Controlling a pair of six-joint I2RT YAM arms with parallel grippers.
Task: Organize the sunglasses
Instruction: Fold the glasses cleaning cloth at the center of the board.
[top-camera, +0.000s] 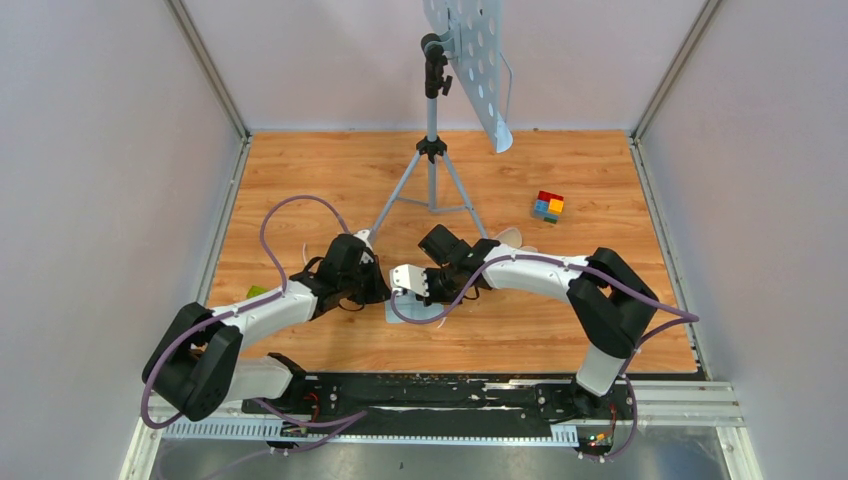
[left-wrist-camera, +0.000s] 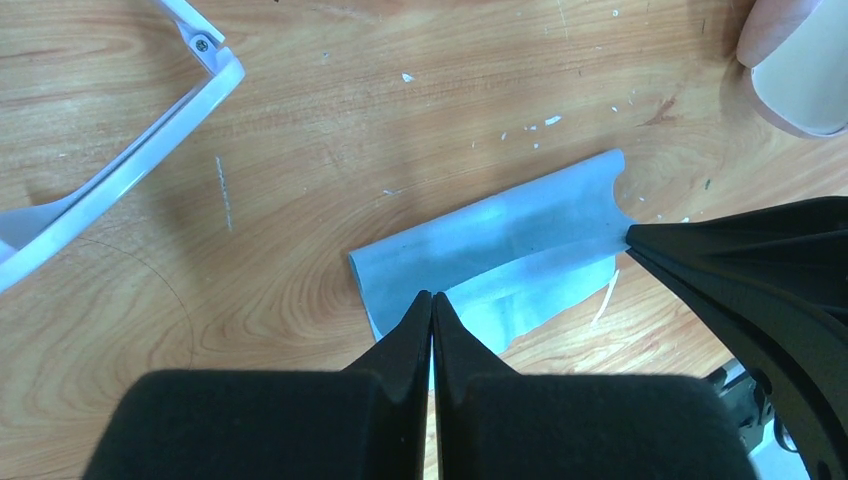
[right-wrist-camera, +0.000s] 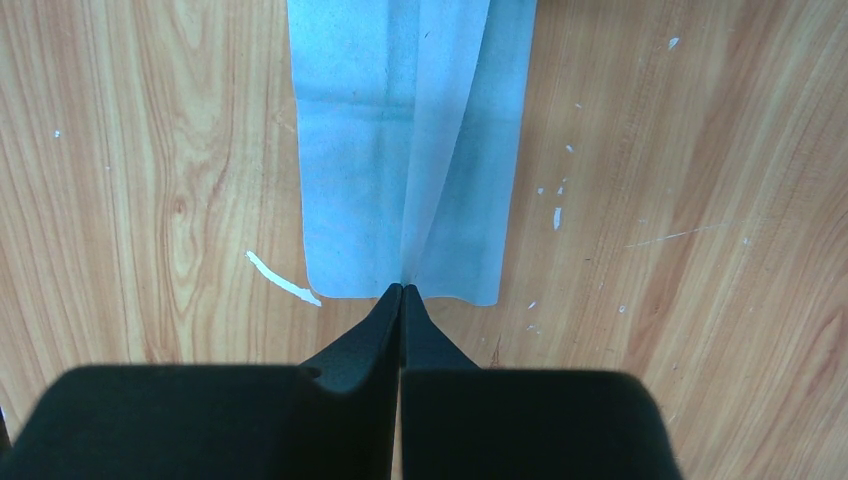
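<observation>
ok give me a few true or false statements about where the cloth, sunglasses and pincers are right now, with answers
1. The left pincer and right pincer are both shut on the cloth. True.
2. The sunglasses lie on the cloth. False: they lie on the bare table, apart from it.
3. The cloth lies perfectly flat. False: a ridge is pinched up along it.
4. A stack of coloured blocks sits on the table, far from the cloth. True.

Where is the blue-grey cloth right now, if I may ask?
Front middle of the table in the top view: the cloth is pinched at opposite ends by the left claw and right claw.
</observation>
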